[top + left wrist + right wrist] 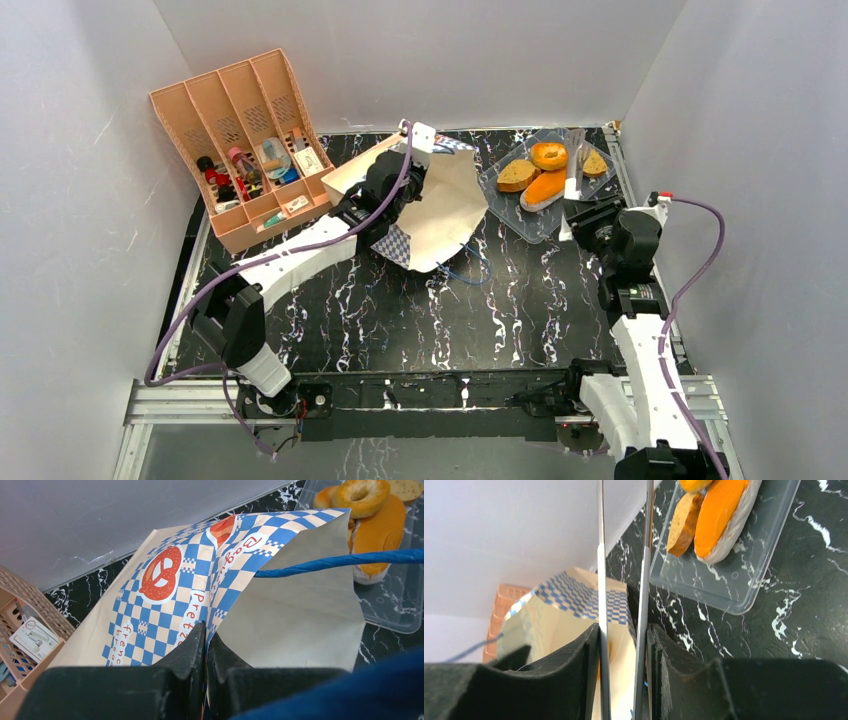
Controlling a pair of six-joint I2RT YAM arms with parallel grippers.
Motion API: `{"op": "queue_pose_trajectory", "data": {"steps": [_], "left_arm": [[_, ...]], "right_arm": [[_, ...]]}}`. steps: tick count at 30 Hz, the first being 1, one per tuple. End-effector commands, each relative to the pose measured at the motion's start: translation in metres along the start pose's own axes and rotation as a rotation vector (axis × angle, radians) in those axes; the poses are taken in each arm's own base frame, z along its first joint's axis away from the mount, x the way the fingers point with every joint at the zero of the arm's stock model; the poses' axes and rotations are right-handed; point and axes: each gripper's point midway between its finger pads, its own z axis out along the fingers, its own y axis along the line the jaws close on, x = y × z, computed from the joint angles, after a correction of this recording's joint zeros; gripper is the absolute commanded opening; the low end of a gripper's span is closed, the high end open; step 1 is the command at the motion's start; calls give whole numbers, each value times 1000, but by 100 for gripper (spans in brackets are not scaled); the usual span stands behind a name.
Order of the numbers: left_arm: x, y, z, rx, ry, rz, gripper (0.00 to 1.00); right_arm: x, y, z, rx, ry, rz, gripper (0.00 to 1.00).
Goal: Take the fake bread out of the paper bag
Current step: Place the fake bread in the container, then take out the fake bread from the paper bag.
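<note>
Here the right end effector [624, 640] is clamped on metal tongs [644, 555], whose long axis points toward the back wall. The paper bag [569, 600] lies to its left, its edge pinched by the fully closed left end effector [206, 642]. Bread [545, 187] lies in the tray [535, 228] on the right; the bag's inside is visible.

paper bag [165, 605], red "Pretze", "Bagu", "fren" (partly cut off)

four breads [545, 188], one bag [450, 210], one tray [535, 226], one tongs [600, 580].
</note>
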Motion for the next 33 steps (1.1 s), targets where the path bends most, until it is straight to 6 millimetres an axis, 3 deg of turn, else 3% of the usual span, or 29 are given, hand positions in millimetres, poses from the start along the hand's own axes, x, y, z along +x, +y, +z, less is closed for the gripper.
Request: {"op": "queue_pose_trajectory", "data": {"steps": [1,8,21,27,33], "left_arm": [[-27,-6,2,20,-35,-68,0],[-22,-20,11,71,-3,-78,0],[-24,-27,-1,140,-22,-63,0],[-27,-28,5,134,-18,-60,0],[-34,-35,1,180,-40,-79,0]], "right_arm": [[32,27,-21,-109,86,-107,27],[62,54,-57,-247,198,-171,25],[107,66,-87,-377,374,-220,24],[126,61,-103,-401,448,-235,24],[158,40,-108,-396,546,-213,23]]}}
